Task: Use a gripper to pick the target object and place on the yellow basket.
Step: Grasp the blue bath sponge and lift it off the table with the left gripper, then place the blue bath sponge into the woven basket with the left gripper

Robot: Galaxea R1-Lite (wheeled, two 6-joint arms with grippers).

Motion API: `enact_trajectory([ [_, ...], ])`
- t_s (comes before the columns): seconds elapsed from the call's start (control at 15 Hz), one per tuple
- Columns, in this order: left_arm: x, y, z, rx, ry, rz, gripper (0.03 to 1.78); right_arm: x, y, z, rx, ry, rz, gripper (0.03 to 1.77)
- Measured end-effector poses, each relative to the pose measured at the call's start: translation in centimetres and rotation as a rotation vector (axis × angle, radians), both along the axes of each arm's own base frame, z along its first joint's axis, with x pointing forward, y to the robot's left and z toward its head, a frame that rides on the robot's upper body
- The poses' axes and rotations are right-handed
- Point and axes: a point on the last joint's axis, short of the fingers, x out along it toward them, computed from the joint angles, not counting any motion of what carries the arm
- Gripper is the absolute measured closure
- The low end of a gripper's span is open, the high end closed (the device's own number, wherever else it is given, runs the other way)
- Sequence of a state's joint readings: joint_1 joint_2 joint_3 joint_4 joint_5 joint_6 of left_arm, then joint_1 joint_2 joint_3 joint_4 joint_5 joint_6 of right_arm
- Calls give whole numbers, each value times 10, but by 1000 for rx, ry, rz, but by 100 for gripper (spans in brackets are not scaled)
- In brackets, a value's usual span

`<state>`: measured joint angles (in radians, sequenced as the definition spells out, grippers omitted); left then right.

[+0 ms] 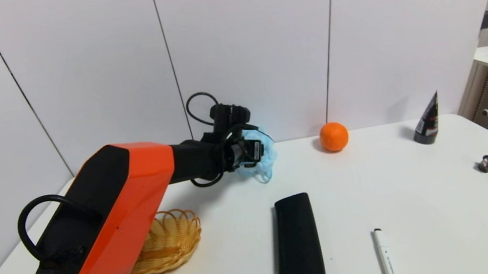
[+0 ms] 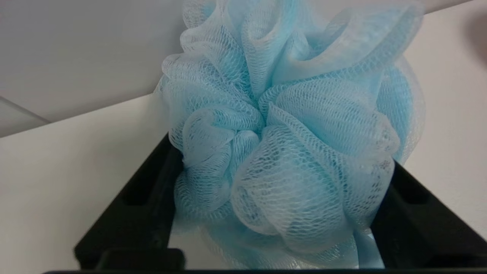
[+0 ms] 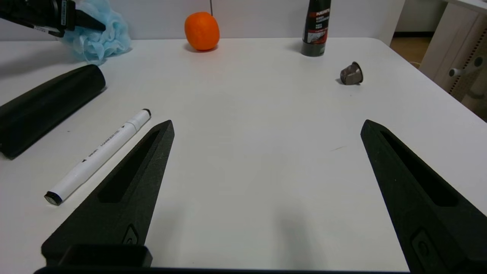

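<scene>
**Pouf between the fingers: secure it, lift, carry to basket**

Left tool is out at the far side of the table, near the wall. Its fingers sit either side of the pouf, pressing into the mesh. The wrist view shows the fluff bulging over both fingers, but I read it as still closing on the pouf. Can't tell if the pouf is off the table or just resting on it.

Basket is near the robot's left side, well apart from the pouf and partly hidden under the left arm's orange link. It looks empty where visible.

How I'd do this step:
- Mesh is springy and compresses a lot. Squeeze to the core, not just the outer ruffles, or it slips out mid-carry.
- Lift straight up before moving sideways, so trailing mesh or ribbon doesn't drag.
- Pull back towards the basket high enough to clear its looped rim. The mesh would snag on those loops.
- Pouf looks about as wide as the basket: centre it, lower it, then release. It'll likely sit on top rather than drop inside.

The orange and the black case are off the carry path.

Right tool is parked low over the near right of the table, fingers spread wide, holding nothing.
</scene>
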<state>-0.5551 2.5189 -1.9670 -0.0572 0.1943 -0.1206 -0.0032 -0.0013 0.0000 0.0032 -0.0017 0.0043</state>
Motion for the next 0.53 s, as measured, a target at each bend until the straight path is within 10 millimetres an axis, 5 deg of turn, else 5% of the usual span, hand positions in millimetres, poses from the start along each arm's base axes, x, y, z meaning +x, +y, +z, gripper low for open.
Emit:
enact_trajectory([
  [0.33,-3,5,3,26,45,6,102,0,0,0,0,0,0,11],
  [0.53,-10,8,21,28,45,2,161,0,0,0,0,0,0,11],
])
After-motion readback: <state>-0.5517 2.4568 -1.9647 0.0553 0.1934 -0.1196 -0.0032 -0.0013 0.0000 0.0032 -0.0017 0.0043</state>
